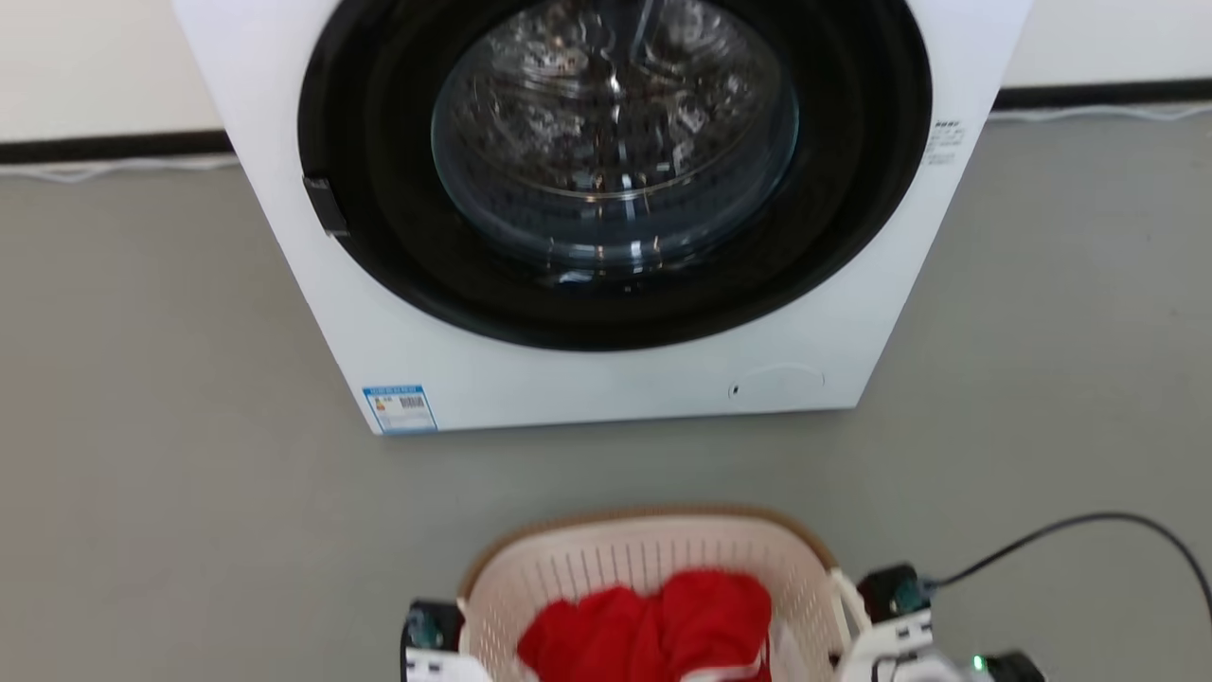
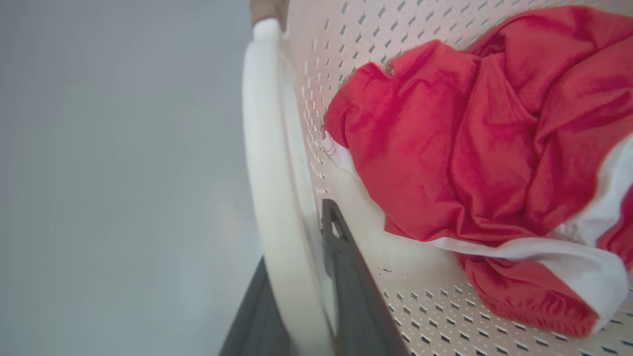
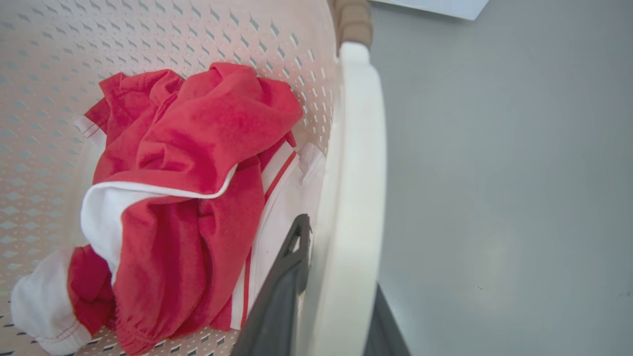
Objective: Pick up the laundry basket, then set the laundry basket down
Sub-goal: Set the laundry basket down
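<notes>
A grey floor [image 1: 142, 474] ran back to a pale wall [image 1: 95, 66], where a white washer [image 1: 587, 388] stood. Near its front was the laundry basket [image 1: 615, 559], holding a red-and-white garment [image 1: 653, 625]. The left gripper [image 2: 296, 277] and right gripper [image 3: 341, 277] each pinched a white side handle. A black cable [image 1: 1089, 519] lay to the right.

A white front-loading washer [image 1: 606, 379] with a black-ringed glass door [image 1: 615, 142] and a blue-edged sticker [image 1: 400, 408] at its lower left corner stands on a grey floor [image 1: 142, 426] before a pale wall [image 1: 95, 57] with a black baseboard [image 1: 114, 147], while a black cable [image 1: 1089, 517] arcs at the lower right near a crumpled red garment [image 1: 653, 625] with white trim.
</notes>
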### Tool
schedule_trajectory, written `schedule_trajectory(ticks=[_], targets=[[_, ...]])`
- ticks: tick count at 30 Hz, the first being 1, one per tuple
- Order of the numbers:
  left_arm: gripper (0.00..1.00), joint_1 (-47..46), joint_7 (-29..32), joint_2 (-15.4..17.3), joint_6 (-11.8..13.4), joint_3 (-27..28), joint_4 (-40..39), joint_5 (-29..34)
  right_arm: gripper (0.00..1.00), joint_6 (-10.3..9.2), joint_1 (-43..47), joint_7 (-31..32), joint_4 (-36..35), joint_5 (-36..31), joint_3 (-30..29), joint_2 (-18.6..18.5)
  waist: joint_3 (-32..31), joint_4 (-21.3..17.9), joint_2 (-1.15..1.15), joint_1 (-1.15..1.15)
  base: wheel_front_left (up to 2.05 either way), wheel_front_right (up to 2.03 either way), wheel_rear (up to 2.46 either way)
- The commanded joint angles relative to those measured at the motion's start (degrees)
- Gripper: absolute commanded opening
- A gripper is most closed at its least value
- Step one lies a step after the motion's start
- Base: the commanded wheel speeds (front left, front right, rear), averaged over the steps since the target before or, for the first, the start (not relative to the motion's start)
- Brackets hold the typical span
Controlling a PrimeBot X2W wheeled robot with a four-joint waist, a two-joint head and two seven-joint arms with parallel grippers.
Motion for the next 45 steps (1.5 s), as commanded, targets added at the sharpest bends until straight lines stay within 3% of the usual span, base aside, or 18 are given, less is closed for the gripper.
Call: schedule_trajectory(ticks=[1, 28, 35, 45], targets=[[0.0, -4.49, -1.49, 0.42, 0.31, 0.68, -0.69, 0.05, 0.0, 1.26, -3.15, -1.89, -2.06, -1.05, 1.15, 1.24, 2.41, 0.07, 0.0, 0.0, 0.0, 0.0, 0.0], [0.0, -34.99, -11.83, 0.61, -0.31, 3.04, 1.4, 2.61, 0.0, 1.26, -28.96, -15.75, 3.34, -12.68, -7.46, 1.12, 40.87, 3.84, 0.0, 0.0, 0.0, 0.0, 0.0], [0.0, -39.9, -13.37, 0.9, -0.93, 4.31, 1.34, 3.21, 0.0, 1.26, -32.83, -17.83, 3.5, -15.24, -12.08, 0.44, 47.12, 4.15, 0.0, 0.0, 0.0, 0.0, 0.0], [0.0, -41.45, -13.65, 3.03, 0.64, 9.1, -4.02, 7.05, 0.0, 1.26, -34.66, -18.67, 1.97, -20.28, -18.29, -0.13, 51.05, 3.89, 0.0, 0.0, 0.0, 0.0, 0.0]])
